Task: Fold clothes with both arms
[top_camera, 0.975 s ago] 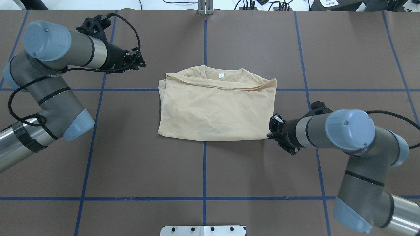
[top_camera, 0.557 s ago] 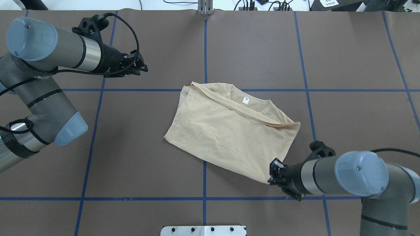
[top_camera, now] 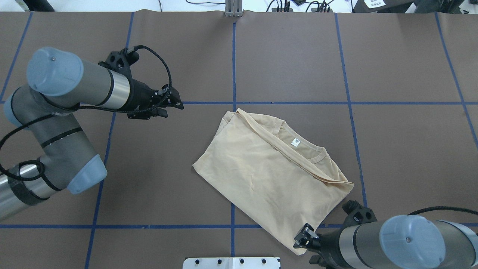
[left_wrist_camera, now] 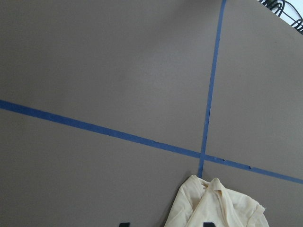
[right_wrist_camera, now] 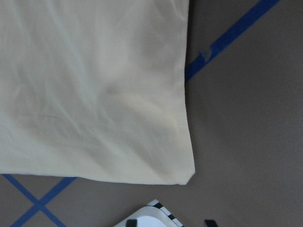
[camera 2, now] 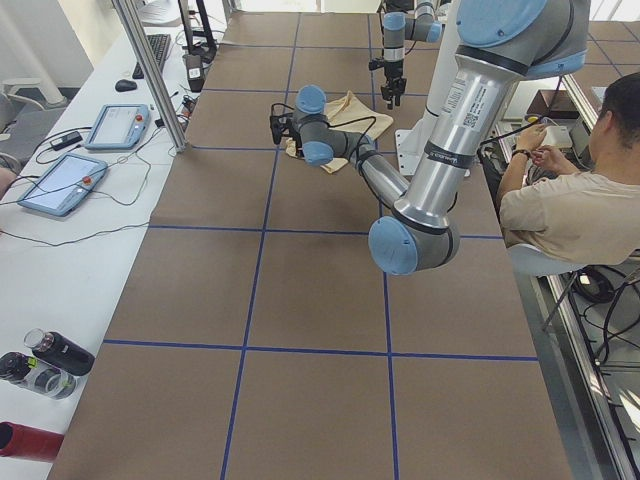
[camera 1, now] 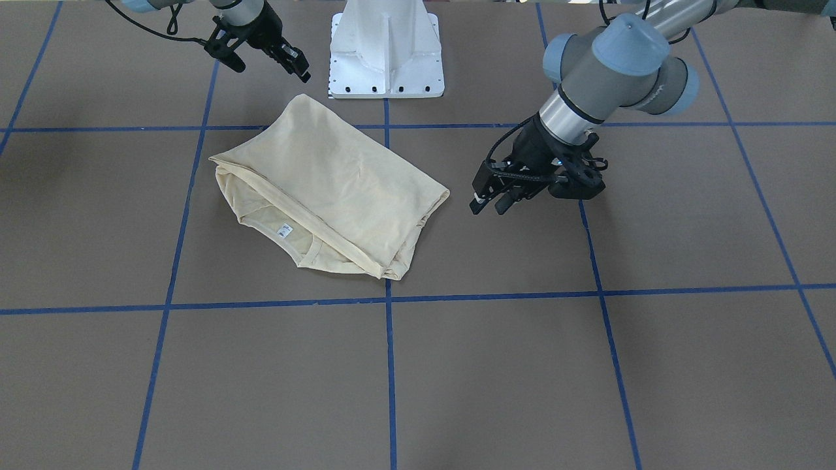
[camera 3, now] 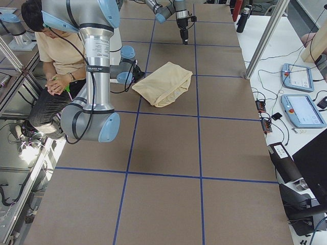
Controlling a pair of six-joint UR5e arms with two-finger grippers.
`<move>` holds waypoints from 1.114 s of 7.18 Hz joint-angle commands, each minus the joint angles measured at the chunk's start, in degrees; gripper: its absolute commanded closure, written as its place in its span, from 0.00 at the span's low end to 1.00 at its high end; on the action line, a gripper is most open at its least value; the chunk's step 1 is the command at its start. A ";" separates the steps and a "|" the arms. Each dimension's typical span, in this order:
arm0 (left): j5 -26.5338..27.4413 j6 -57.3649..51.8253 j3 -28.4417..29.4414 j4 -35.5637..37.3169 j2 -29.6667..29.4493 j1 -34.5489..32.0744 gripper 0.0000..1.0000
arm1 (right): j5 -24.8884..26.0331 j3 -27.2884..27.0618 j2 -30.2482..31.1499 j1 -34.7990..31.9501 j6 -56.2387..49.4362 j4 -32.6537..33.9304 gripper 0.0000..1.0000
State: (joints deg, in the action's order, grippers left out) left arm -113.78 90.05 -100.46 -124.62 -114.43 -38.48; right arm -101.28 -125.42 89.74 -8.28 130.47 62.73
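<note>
The pale cream-yellow shirt (top_camera: 269, 175) lies folded and slanted on the brown table, collar and white label (top_camera: 295, 142) facing up; its print is hidden. It also shows in the front view (camera 1: 326, 170). My right gripper (top_camera: 304, 239) is open just beside the shirt's near corner; in the front view (camera 1: 271, 70) its fingers spread above that corner, and in the right wrist view the corner (right_wrist_camera: 187, 177) lies free. My left gripper (top_camera: 175, 108) is open and empty, left of the shirt; it also shows in the front view (camera 1: 486, 209). The left wrist view shows the shirt's far corner (left_wrist_camera: 213, 208).
The white pedestal base (camera 1: 385, 59) stands just left of the shirt's near corner. Blue tape lines (top_camera: 233, 67) grid the table. A seated person (camera 2: 560, 200) is beside the robot. Tablets (camera 2: 60, 180) and bottles (camera 2: 50, 355) lie on the side bench.
My right gripper pulled the shirt's corner towards the robot, so the shirt slid and turned slantwise; its fingers now stand apart off the cloth. My left gripper moved in closer to the shirt.
</note>
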 commanded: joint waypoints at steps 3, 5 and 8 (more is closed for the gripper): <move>10.14 0.92 2.28 5.18 -0.61 10.96 0.39 | -8.57 2.53 -4.03 -19.63 -5.36 -0.07 0.00; 10.33 0.83 1.76 5.26 -0.61 11.32 0.41 | -8.85 6.14 -5.45 -23.61 -11.53 -0.07 0.00; 10.24 0.48 4.29 4.74 -0.78 11.58 0.45 | -8.59 8.18 -6.24 -26.25 -16.12 -0.07 0.00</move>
State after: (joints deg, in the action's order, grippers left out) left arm -103.54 90.63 -97.85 -119.61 -114.89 -27.07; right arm -109.98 -118.05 83.90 -33.72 115.78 62.69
